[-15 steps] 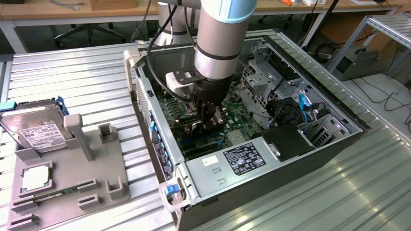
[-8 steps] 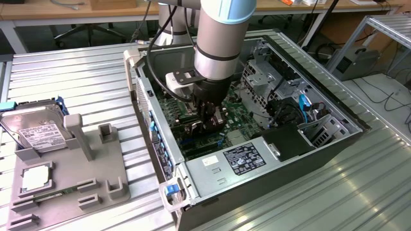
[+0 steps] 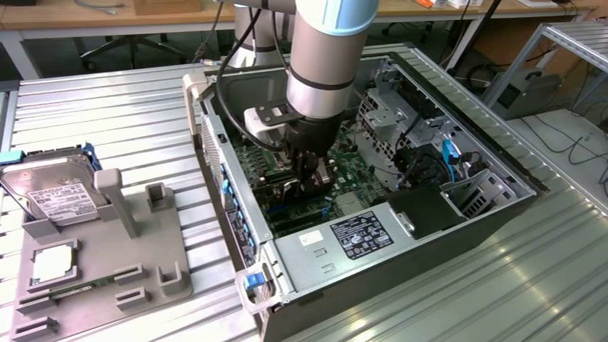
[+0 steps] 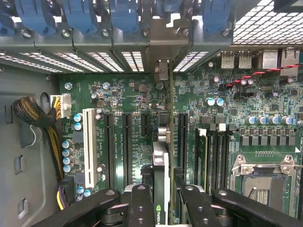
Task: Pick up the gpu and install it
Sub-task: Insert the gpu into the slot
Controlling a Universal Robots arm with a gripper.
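My gripper reaches down into the open computer case, low over the green motherboard. In the wrist view the gripper is shut on the gpu, a thin dark card seen edge-on and standing upright between the black fingers. The card lies in line with a black expansion slot on the motherboard. Its silver bracket reaches the case's rear slot opening. Whether the card's edge is seated in the slot is hidden by the card itself.
Blue slot latches line the case's rear wall. A white slot, memory slots and the open CPU socket flank the card. A sleeved cable bundle hangs nearby. A hard drive and CPU chip rest on a grey fixture.
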